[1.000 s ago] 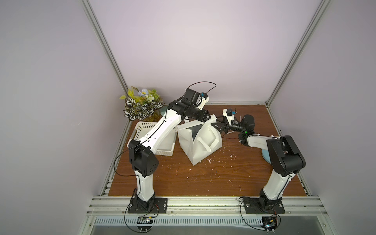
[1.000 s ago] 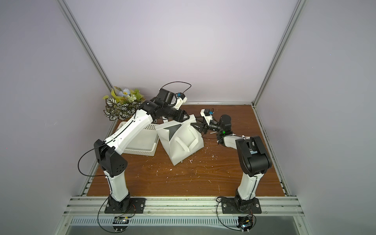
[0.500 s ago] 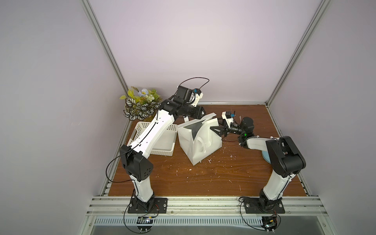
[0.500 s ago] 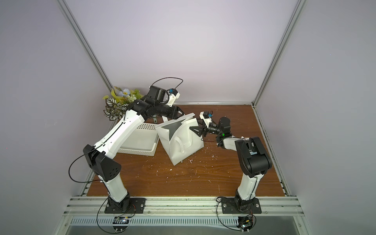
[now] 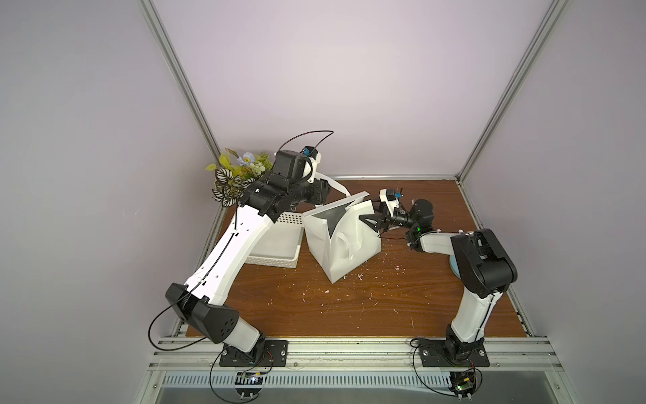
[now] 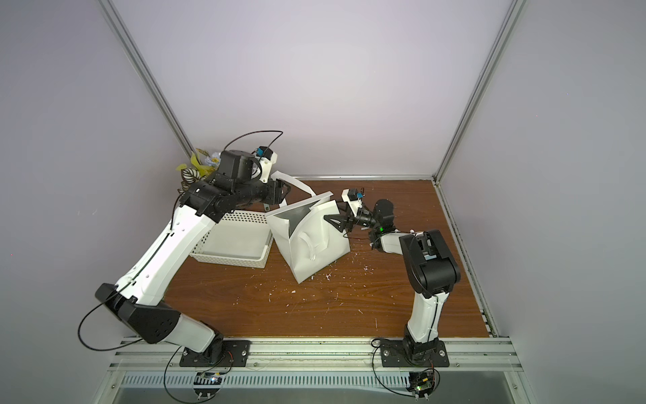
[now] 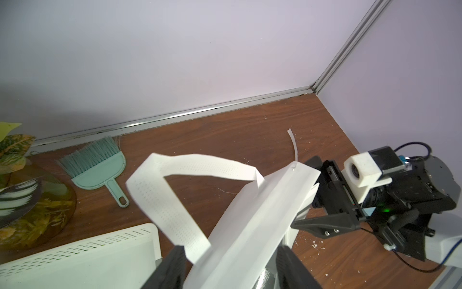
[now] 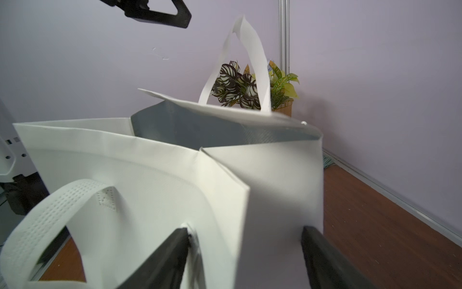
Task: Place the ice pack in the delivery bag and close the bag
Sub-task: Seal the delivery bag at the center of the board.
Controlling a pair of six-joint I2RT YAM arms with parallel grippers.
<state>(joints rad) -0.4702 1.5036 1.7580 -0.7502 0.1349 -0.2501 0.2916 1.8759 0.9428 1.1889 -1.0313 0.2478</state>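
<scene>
Right wrist: boxy white fabric delivery bag (image 8: 150, 175), silver foil lining (image 8: 212, 132).

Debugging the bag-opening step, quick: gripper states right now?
Left gripper: open, holding nothing, jaws in the air above the delivery bag.
Right gripper: open, holding nothing, jaws at the delivery bag's side.

Delivery bag (image 5: 335, 245) centre; basket (image 5: 276, 264) left, alongside; plant (image 5: 232, 182) behind basket.
</scene>
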